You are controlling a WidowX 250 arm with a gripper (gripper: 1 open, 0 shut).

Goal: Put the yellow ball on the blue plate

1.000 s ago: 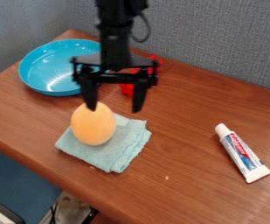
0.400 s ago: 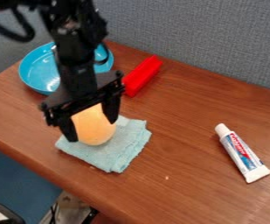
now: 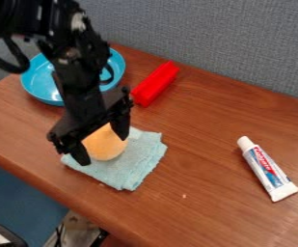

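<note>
In the camera view, the black tool (image 3: 92, 141) reaches down from the upper left over the yellow ball (image 3: 106, 144), its jaws spread wide, one on the near left side of the ball and the other toward its right. Whether either jaw touches the ball cannot be told, and no firm grip on it can be made out. The ball sits on the pale teal folded cloth (image 3: 132, 170), toward the cloth's upper left part, and its upper portion is partly hidden behind the tool. The cloth lies on the brown wooden bench (image 3: 197, 178), near its front left edge. Farther back on the bench, to the left, is the blue plate (image 3: 40, 85), a round, shallow, bright dish with a raised rim, partly covered by the dark arm (image 3: 74, 60). Just beside the plate, on its right, a red object (image 3: 155, 84) lies slantwise. Well apart from these, toward the right of the bench, a white tube (image 3: 267, 168) with red and blue markings lies on its side, its cap end pointing up and to the left. A gray textured panel (image 3: 222, 41) stands behind the bench.
</note>
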